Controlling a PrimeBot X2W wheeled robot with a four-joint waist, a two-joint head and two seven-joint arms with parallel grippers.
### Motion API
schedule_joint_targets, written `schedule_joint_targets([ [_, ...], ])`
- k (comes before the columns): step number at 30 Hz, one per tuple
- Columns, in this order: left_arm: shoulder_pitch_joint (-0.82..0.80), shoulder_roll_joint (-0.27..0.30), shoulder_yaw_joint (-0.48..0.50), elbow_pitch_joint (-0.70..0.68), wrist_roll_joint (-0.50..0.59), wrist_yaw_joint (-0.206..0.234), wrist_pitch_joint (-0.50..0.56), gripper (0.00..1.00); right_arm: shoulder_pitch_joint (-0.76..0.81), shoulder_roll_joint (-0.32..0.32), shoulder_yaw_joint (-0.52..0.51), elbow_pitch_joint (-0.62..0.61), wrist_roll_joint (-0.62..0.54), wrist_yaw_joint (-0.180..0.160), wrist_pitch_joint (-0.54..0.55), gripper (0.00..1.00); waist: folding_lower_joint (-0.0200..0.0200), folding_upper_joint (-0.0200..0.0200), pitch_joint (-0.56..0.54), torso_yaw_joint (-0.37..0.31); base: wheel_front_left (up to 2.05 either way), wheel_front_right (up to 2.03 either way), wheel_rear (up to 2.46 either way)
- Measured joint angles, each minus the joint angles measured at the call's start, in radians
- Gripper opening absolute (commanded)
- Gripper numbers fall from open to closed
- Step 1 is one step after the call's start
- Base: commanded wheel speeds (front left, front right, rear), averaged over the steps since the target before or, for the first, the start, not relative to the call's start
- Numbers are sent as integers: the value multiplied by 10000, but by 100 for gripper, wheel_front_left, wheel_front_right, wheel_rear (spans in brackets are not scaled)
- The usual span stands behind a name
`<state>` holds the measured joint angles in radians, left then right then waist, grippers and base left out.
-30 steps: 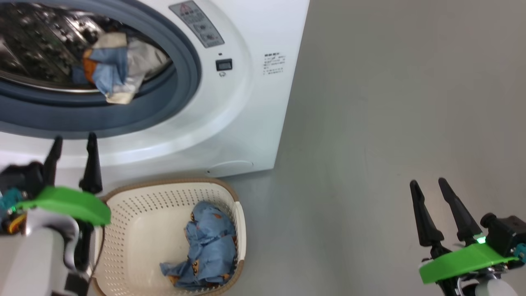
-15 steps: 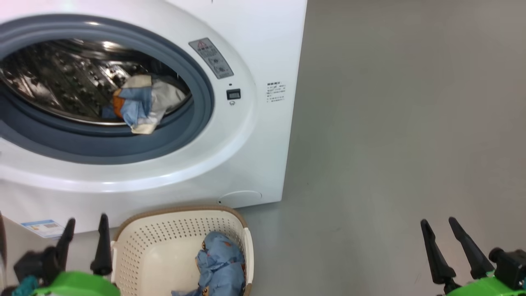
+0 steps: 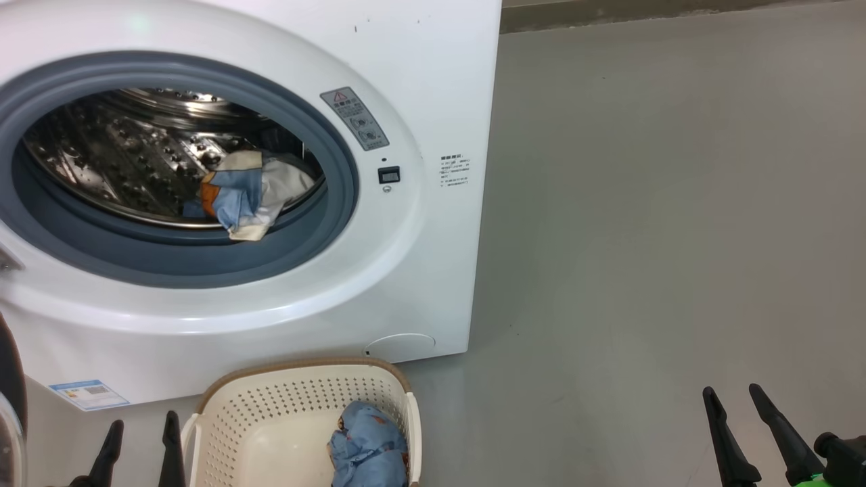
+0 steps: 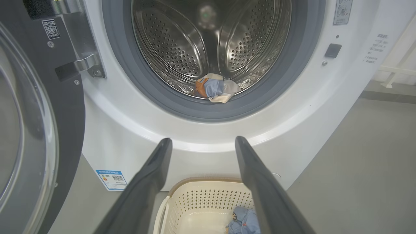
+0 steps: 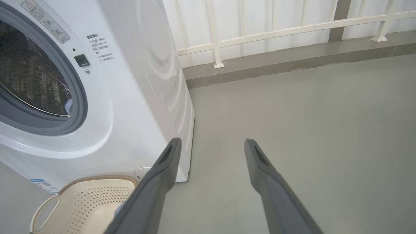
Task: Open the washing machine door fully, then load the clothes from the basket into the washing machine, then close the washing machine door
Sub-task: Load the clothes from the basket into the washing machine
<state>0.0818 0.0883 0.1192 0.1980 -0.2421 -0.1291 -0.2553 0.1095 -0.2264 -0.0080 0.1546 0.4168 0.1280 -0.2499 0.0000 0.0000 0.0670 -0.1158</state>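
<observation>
Clothes (image 3: 369, 446): bundle lay against basket (image 3: 298, 399) right wall, second piece (image 3: 247, 196) on drum (image 3: 135, 155) front lip | door (image 4: 32, 113) open at left | left gripper (image 4: 203, 139) spread, empty, near basket's left rim | right gripper (image 5: 212, 140) spread, empty, over floor | step: loading, seemingly half done | next: probably left gripper down onto bundle

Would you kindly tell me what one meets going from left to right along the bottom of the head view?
Washing machine door, its dark edge at the frame's side → left hand, open → basket → bare floor → right hand, open.
</observation>
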Motion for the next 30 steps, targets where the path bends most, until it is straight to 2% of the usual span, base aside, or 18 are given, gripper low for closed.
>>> schedule_joint_targets([
  [14, 56, -186, -109, 94, -15, 0, 0, 100, -10, 35, -92, -121, 0, 0, 0, 100, 0, 0, 282, 70, 0, 0, 0],
  [21, -351, -209, -1032, 1235, -366, 0, 0, 100, -221, 265, -109, -151, -2, 0, 0, 100, 0, 0, 709, 53, 0, 0, 0],
  [30, -1829, -63, -2468, 3028, -938, 0, 2, 100, -860, 663, -207, -253, -17, 0, 0, 100, 0, 0, 1578, -11, 0, 0, 0],
])
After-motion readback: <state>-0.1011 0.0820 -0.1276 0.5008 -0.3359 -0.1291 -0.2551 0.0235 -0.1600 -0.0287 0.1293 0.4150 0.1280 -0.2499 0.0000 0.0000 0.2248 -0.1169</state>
